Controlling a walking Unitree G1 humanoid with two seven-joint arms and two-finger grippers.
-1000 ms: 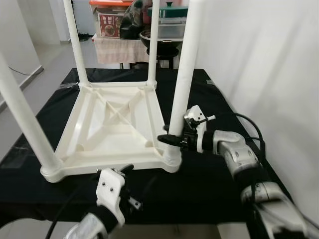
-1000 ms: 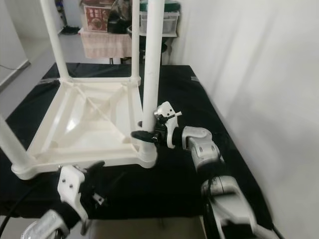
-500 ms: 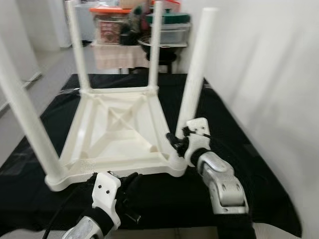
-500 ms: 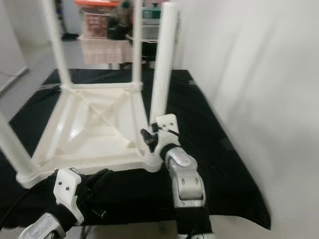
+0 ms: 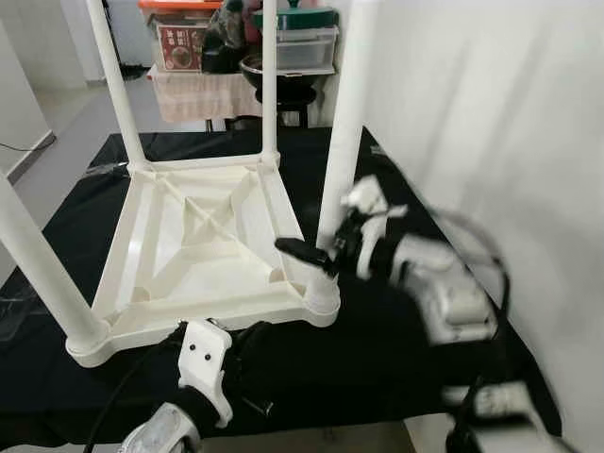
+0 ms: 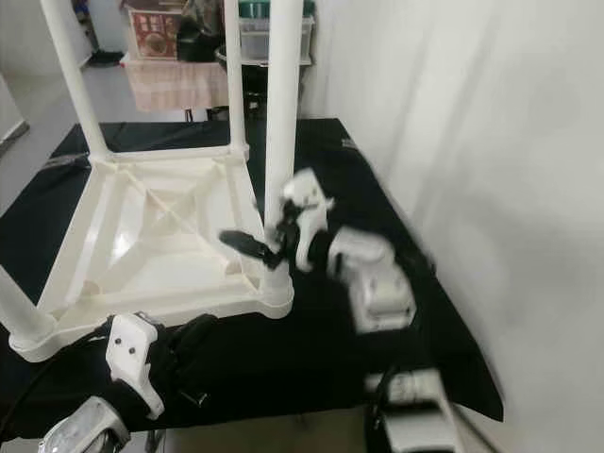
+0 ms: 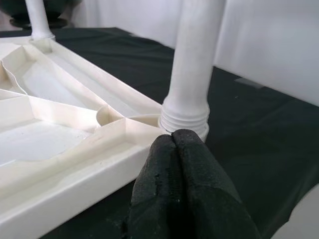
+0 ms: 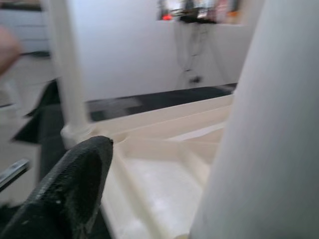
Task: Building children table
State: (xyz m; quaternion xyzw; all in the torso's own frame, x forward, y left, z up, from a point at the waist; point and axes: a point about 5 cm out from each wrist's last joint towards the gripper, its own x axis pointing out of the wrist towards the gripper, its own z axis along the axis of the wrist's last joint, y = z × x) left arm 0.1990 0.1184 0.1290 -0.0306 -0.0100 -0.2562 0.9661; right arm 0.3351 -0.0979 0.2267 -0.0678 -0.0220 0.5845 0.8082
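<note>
Four-legged white table [image 5: 203,245] (upturned), right gripper [image 5: 316,257] jaws spread by leg [image 5: 342,151], left gripper [image 7: 180,149] jaws closed.

The upturned children table [image 5: 203,241] lies on the tabletop [image 5: 415,349]; the right end effector [image 5: 316,255] sits beside its near-right leg [image 5: 344,132].

We see a cream-white plastic table [image 5: 203,241] with plain white legs [image 5: 343,123], lying on a flat black cloth [image 5: 396,326] with no pattern. Our two grippers, left [image 7: 182,191] and right [image 5: 307,253], have matt black fingers on white wrist housings, and the right arm [image 5: 444,288] is silver. Behind, we see a storage box [image 5: 184,33] with an orange lid, a dark green lid [image 5: 294,14] and a pale pinkish cloth [image 5: 203,94].
</note>
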